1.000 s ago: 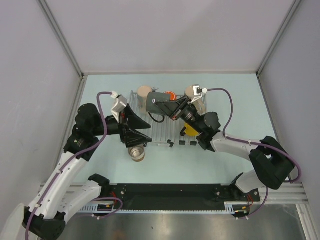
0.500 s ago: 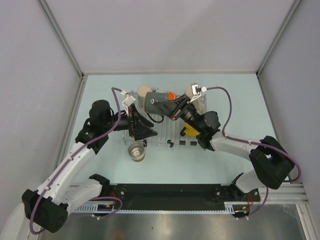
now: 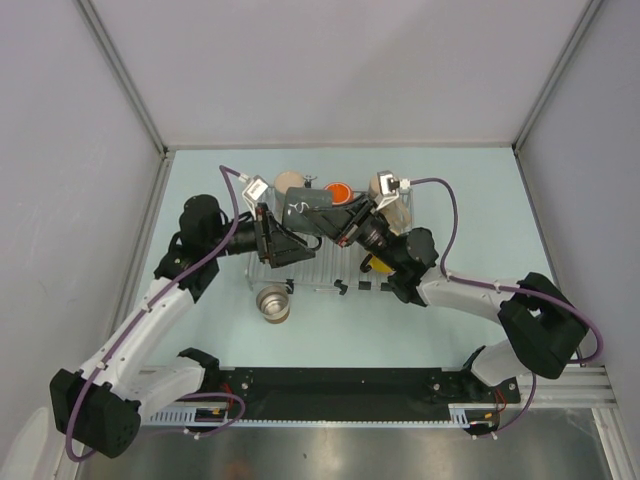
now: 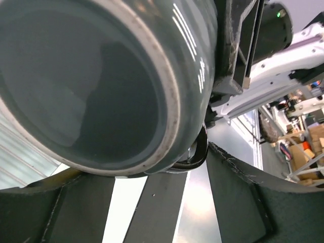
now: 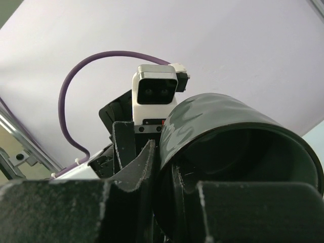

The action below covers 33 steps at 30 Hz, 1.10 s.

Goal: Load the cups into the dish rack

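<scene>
Pale lilac-grey panels wall in a light blue-green table, and we begin at its middle. Our right gripper is clamped on the wall of the dark grey mug. The right wrist view shows one finger outside the rim and the other reaching into the mouth. The mug lies on its side in the air over the left half of the dish rack, its mouth turned toward our right wrist.

Our left gripper faces the mug's other end with its jaws spread wide. In the left wrist view that round end, edged with a pale ring, fills the picture above the two parted fingers. We cannot tell whether either finger touches it.

Around them, a beige mug sits at the rack's far left and an orange mug just beside it along the far edge. A second beige mug at the far right is partly hidden by our right wrist camera. A yellow mug peeks out from under our right arm, toward the rack's near edge. The steel cup stands upright on the table, mouth up, just off the rack's near left corner
</scene>
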Each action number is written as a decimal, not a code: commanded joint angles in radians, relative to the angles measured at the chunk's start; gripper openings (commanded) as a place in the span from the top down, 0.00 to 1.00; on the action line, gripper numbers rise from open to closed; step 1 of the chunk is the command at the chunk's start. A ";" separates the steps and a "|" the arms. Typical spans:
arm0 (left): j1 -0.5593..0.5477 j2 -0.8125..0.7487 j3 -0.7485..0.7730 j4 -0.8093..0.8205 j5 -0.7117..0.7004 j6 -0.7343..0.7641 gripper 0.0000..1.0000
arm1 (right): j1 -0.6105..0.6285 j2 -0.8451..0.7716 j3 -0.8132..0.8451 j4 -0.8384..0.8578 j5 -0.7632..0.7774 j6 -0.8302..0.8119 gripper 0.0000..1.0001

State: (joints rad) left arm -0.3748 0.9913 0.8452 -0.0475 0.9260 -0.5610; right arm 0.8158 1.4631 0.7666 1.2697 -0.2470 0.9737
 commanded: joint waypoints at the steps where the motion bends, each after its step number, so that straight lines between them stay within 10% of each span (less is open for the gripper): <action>1: 0.016 -0.031 0.057 0.175 -0.019 -0.077 0.26 | 0.055 -0.006 -0.045 0.329 -0.040 0.037 1.00; 14: 0.034 -0.049 0.064 0.218 -0.004 -0.148 0.34 | 0.126 0.239 -0.035 0.335 -0.024 0.071 1.00; 18: 0.057 -0.063 0.052 0.253 0.034 -0.195 0.59 | 0.128 0.299 -0.001 0.335 -0.035 0.077 1.00; 29: 0.062 -0.040 0.049 0.242 0.036 -0.185 0.67 | 0.151 0.361 0.068 0.333 -0.066 0.074 1.00; 33: 0.062 -0.034 0.057 0.236 0.054 -0.169 1.00 | 0.152 0.381 0.083 0.333 -0.093 0.080 1.00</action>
State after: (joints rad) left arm -0.2615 0.9760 0.8379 -0.0708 0.8661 -0.7605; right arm 0.8776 1.7580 0.8295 1.5436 -0.1135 1.0615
